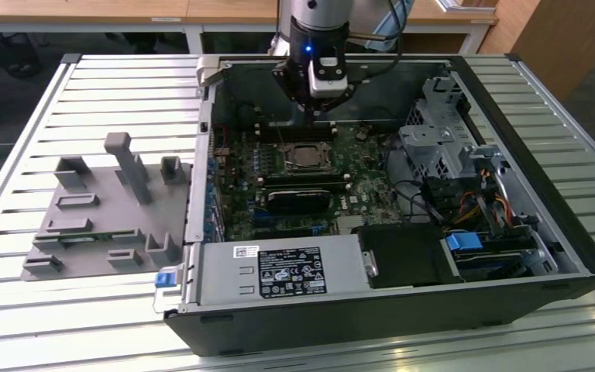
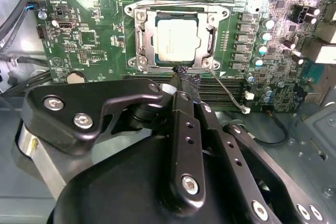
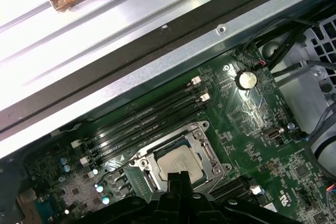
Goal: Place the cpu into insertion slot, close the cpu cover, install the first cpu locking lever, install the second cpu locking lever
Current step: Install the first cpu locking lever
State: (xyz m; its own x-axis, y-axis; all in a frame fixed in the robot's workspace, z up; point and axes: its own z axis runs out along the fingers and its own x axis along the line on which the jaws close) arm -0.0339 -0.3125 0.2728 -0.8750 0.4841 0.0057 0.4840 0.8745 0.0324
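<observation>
Jaws are looking pressed together, pinching nothing, with the gripper (image 2: 181, 77) tip hovering above the socket. The chip (image 2: 177, 39) is sitting flat in that socket mid-board, silver top showing through the cover (image 2: 140, 38) lying shut over it. One thin lever (image 2: 228, 93) is sticking out loose. The arm (image 1: 318, 31) is hanging upright near the case's (image 1: 545, 194) far wall.

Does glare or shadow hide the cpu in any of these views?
Exterior view: the slatted table glares white, the case interior is dim. First wrist view: glare washes the table slats, yet the cpu is evenly lit. Second wrist view: no glare on the cpu; the gripper looms dark in front.
</observation>
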